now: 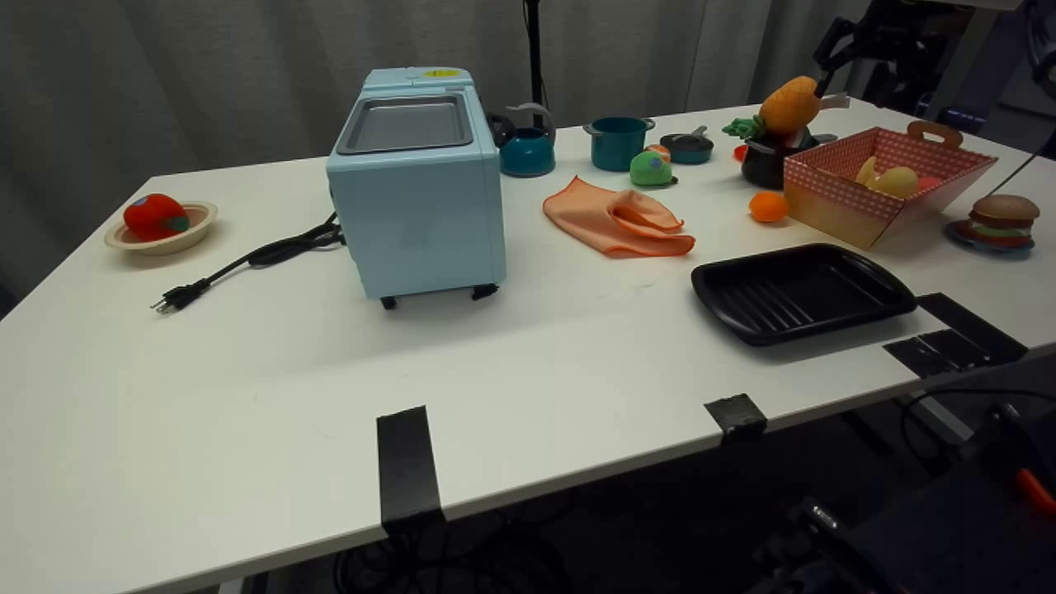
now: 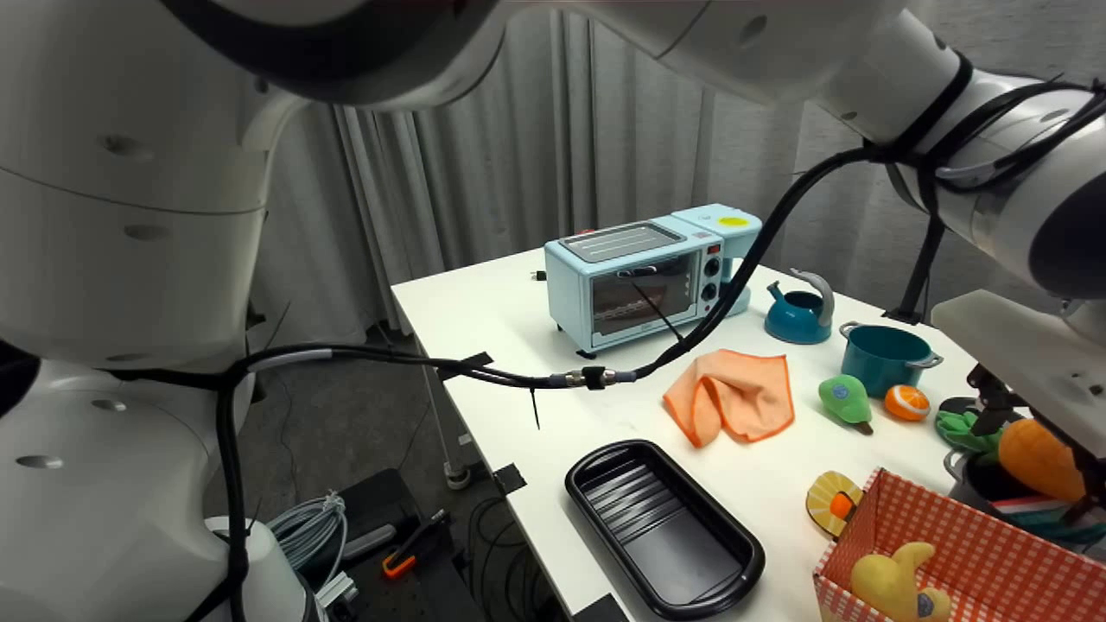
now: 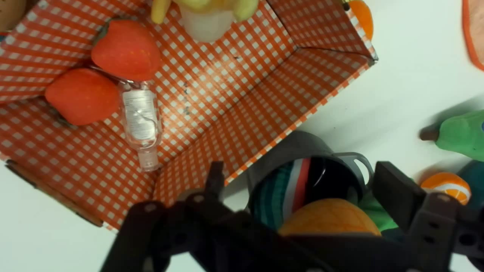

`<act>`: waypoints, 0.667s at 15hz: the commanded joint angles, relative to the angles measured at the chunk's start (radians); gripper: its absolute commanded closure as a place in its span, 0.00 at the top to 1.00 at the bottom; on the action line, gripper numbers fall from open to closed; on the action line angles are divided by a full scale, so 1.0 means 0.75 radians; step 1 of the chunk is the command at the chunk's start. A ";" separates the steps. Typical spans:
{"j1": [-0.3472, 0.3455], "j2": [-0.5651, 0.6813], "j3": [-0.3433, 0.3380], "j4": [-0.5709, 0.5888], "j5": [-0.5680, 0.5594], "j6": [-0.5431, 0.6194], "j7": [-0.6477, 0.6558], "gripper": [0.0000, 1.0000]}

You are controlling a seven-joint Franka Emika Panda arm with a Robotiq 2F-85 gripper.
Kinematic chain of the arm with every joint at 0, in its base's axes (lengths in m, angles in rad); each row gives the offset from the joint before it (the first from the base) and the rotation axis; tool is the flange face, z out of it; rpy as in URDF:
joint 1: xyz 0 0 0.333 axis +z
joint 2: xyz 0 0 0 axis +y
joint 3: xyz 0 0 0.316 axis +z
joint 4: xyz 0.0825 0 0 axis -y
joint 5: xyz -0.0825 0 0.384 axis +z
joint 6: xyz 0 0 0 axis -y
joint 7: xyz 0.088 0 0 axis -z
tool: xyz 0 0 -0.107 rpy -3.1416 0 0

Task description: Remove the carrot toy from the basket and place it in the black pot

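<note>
The carrot toy (image 1: 789, 107), a plump orange toy with a green leafy top, lies at the black pot, over its rim; it also shows in the other views (image 2: 1037, 460) (image 3: 332, 217). How deep it sits is hidden. The black pot (image 1: 763, 165) (image 3: 291, 147) stands beside the basket and holds a striped teal, white and red item. The basket (image 1: 833, 198) (image 2: 994, 527) (image 3: 242, 143) is red-and-white checked. My gripper (image 3: 301, 168) is over the pot, its fingers wide apart with the carrot toy between them. I see a gap beside the left finger in the wrist view.
The basket holds a yellow toy (image 2: 886, 587), two strawberries (image 3: 126, 49) and a clear bottle (image 3: 140, 117). Nearby are a black pan (image 1: 804, 293), an orange ball (image 1: 768, 207), an orange cloth (image 1: 619, 219), a burger (image 1: 1002, 221), a teal pot (image 2: 886, 354) and a blue oven (image 1: 421, 206).
</note>
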 commanded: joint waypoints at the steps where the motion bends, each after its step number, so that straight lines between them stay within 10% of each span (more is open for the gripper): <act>1: 0.052 -0.213 -0.048 -0.324 -0.054 0.211 -0.032 1.00; 5: 0.089 -0.366 -0.067 -0.610 -0.109 0.460 -0.015 1.00; 6: 0.067 -0.236 -0.059 -0.420 -0.073 0.346 -0.012 1.00; 10: 0.071 -0.243 -0.061 -0.446 -0.074 0.365 -0.011 1.00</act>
